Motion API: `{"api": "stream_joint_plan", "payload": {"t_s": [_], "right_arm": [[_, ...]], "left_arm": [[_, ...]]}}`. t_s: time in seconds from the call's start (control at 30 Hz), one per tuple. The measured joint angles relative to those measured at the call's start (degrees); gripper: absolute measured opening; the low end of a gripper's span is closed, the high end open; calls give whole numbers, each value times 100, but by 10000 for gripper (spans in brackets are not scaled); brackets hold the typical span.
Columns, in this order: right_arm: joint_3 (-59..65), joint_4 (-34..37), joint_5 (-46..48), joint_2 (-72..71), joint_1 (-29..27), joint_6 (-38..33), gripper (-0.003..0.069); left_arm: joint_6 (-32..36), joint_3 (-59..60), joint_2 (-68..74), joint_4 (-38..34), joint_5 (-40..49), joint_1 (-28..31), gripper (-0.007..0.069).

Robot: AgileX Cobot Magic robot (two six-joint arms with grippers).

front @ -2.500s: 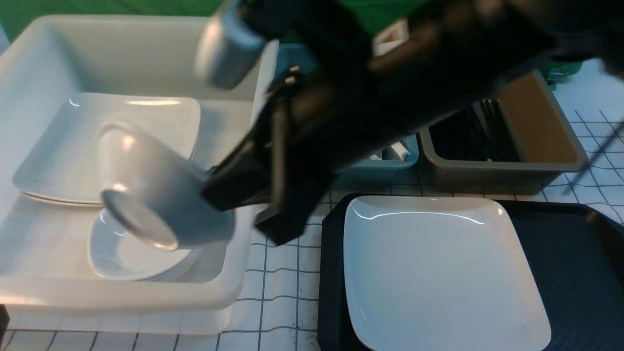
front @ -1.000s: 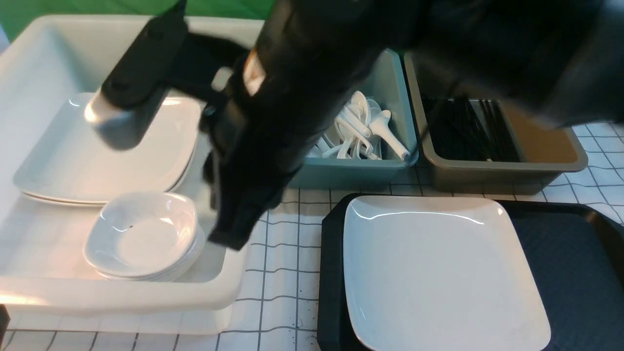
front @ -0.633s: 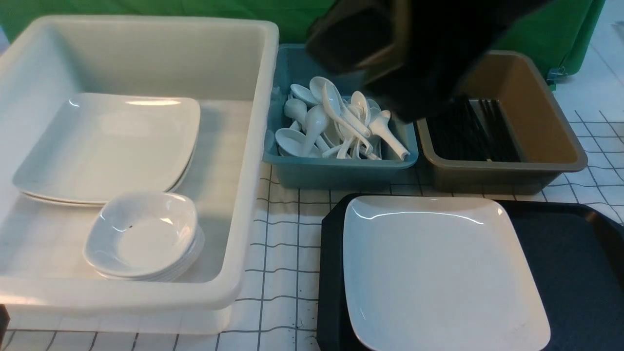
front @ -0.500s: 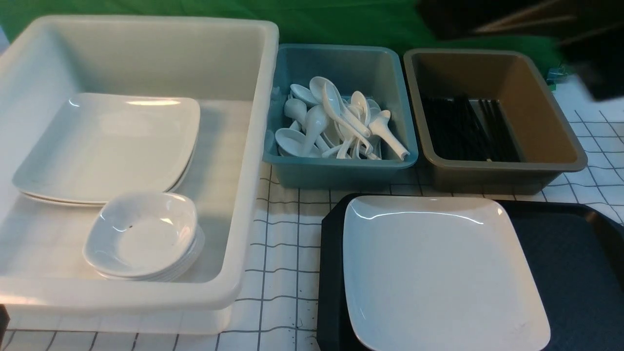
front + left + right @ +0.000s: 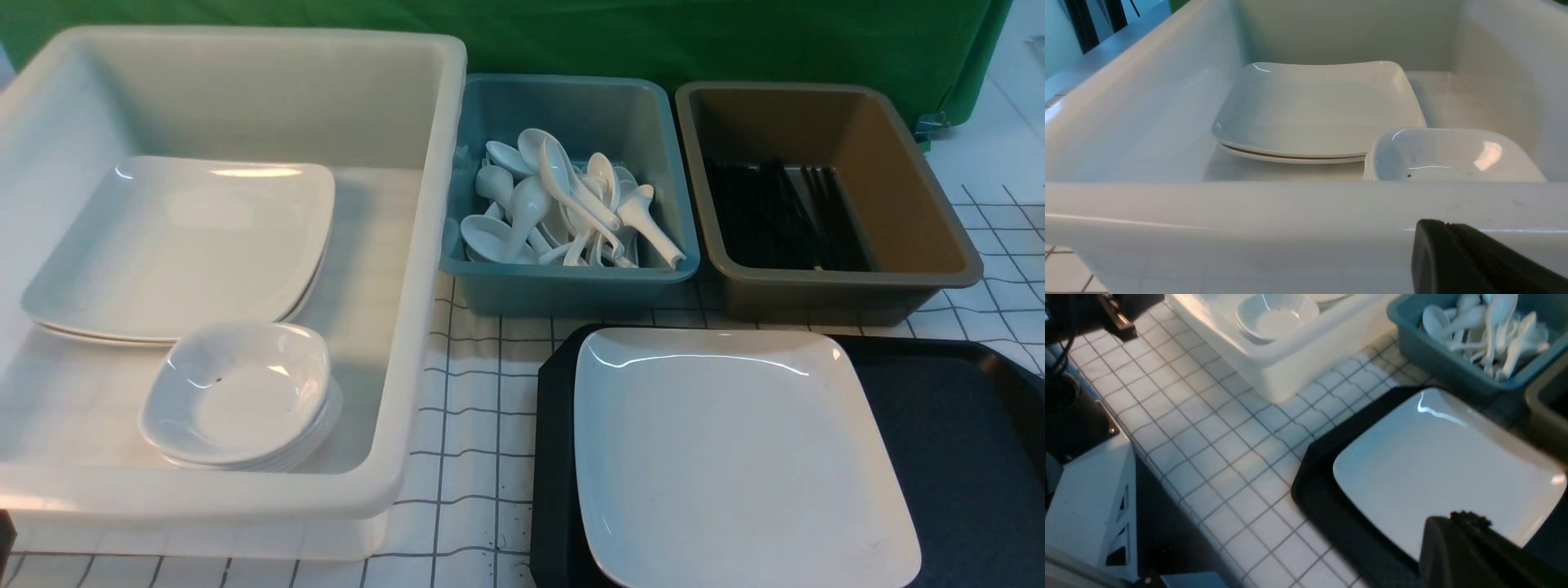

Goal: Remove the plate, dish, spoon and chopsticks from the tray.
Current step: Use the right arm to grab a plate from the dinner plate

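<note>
spoons [image 5: 563, 204] fill teal tub [image 5: 571, 292], chopsticks [image 5: 775, 216] brown tub [image 5: 816, 300].

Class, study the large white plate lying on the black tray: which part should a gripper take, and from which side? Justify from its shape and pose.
Probably the raised rim of the plate at its right edge, coming in low from the right. It lies flat and looks too wide to span; the tray is bare there, leaving room.
</note>
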Motion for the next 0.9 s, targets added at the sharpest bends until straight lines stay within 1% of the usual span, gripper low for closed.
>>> {"api": "stream_joint_plan", "payload": {"t_s": [0.07, 0.1, 0.13, 0.23, 0.27, 0.3, 0.33, 0.47, 0.53, 0.67, 0.9], "right_arm": [[232, 0, 0, -212, 0, 191, 32], [817, -12, 0, -727, 0, 697, 32], [918, -12, 0, -767, 0, 818, 32], [1619, -223, 0, -1303, 0, 1817, 32], [1872, -370, 0, -1418, 0, 2051, 30], [1872, -370, 0, -1418, 0, 2051, 30], [2205, -619, 0, -1485, 0, 2423, 30], [2714, -1351, 0, -1497, 0, 3222, 30], [2851, -1567, 0, -1497, 0, 3564, 30], [2967, -1866, 0, -1491, 0, 4029, 30], [2968, -2099, -5, -898, 0, 4230, 30]], "left_arm": [[0, 0, 0, 0, 0, 0, 21], [0, 0, 0, 0, 0, 0, 21], [0, 0, 0, 0, 0, 0, 21], [0, 0, 0, 80, -26, 0, 21], [0, 0, 0, 154, -40, 0, 21], [0, 0, 0, 154, -47, 0, 21], [0, 0, 0, 295, -77, 0, 21], [0, 0, 0, 450, -173, 0, 21], [0, 0, 0, 450, -248, 0, 21], [7, 0, 0, 465, -418, 0, 21], [7, 0, 0, 471, -503, 0, 21]]}}
